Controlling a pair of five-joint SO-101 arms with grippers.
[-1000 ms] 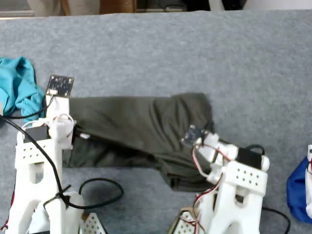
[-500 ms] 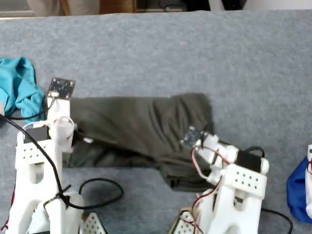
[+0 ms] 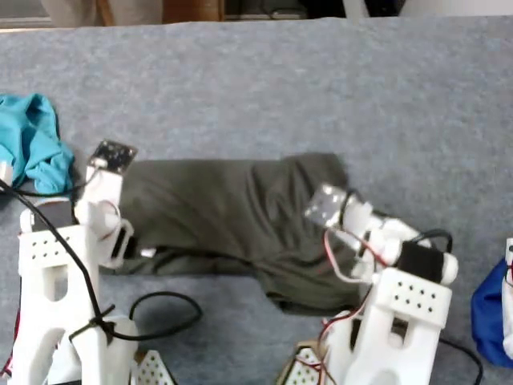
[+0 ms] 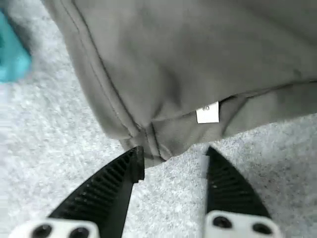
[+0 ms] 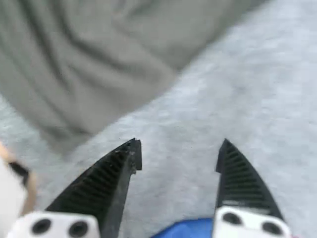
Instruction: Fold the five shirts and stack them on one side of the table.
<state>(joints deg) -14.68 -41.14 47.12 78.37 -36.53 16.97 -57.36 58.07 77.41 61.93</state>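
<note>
At the near corner of the olive shirt (image 4: 173, 59), your left gripper (image 4: 173, 157) stands with its fingers (image 4: 116, 186) spread wide and holding nothing. The doubled hem corner lies just ahead of the tips and between them, with the white tag (image 4: 207, 113) just beyond on the cloth. That shirt lies flat on the table (image 3: 337, 80), its long axis running from one arm across to the other, and the left arm sits at one short end of it. Your right gripper (image 5: 179, 148) is likewise wide and empty, but it hangs over bare table just off the shirt's edge toward the other end. The cloth there lies ahead of the tips and to one side, apart from them. Judgement: your left arm is the nearer to a grasp; your right needs to come onto the edge first. Well apart from the olive shirt, a teal shirt (image 3: 32, 148) lies past its left-arm end and a blue shirt (image 3: 490, 309) past its right-arm end.
</note>
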